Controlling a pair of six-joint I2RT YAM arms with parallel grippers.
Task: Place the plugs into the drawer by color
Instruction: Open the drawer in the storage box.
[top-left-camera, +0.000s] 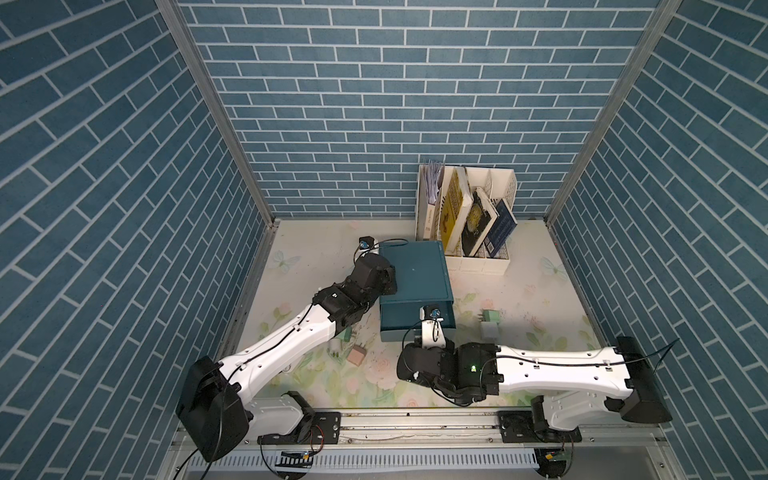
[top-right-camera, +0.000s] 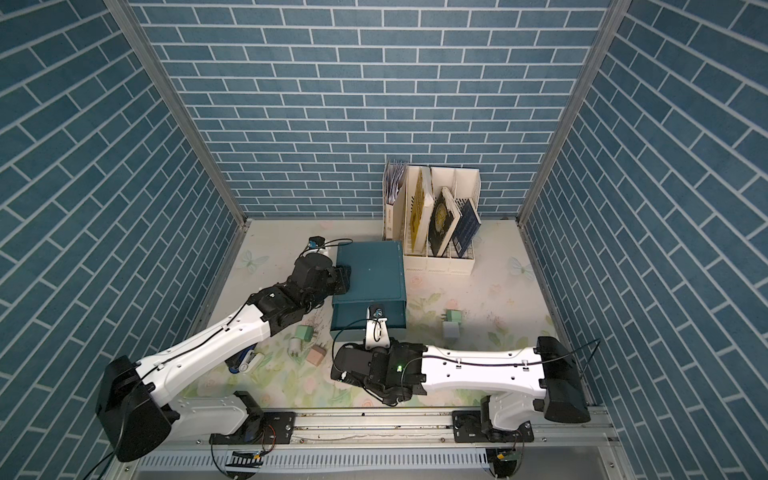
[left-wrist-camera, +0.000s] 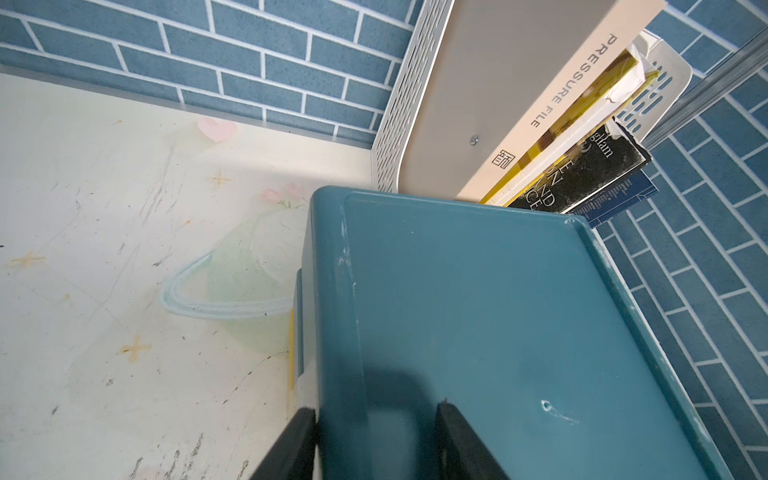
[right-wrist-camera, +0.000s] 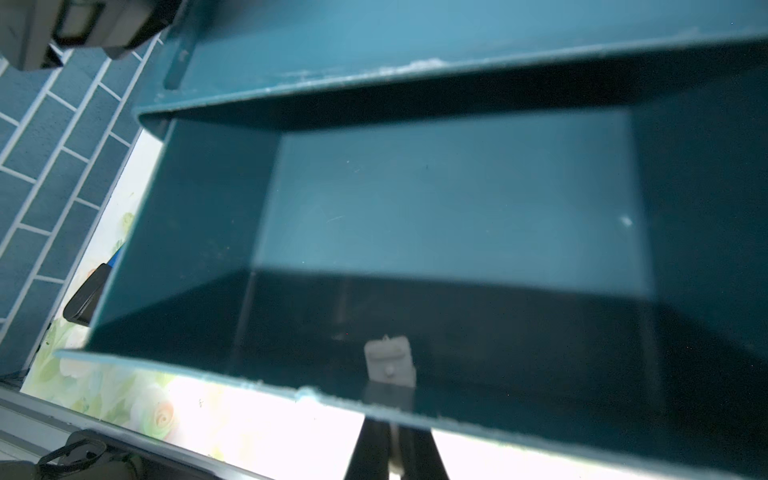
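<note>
Status: sorting has not begun. The drawer (top-left-camera: 415, 272) stands mid-surface toward the rear edge, just in front of the file rack (top-left-camera: 494, 257). Its uppermost compartment (right-wrist-camera: 436, 199) is pulled partly out, and the visible part is empty. The right fingers (right-wrist-camera: 368, 453) are closed on its white tab (right-wrist-camera: 388, 359). The left fingers (left-wrist-camera: 291, 449) straddle the drawer's left top edge, narrowly parted; a firm clamp cannot be confirmed.

Five plugs lie on the surface:
- Left of the drawer front: green (top-right-camera: 305, 332), white (top-right-camera: 296, 345), pink (top-right-camera: 316, 354).
- Right of the drawer front: green (top-right-camera: 455, 316), white (top-right-camera: 451, 330).

A sixth is not seen. All placements remain.
</note>
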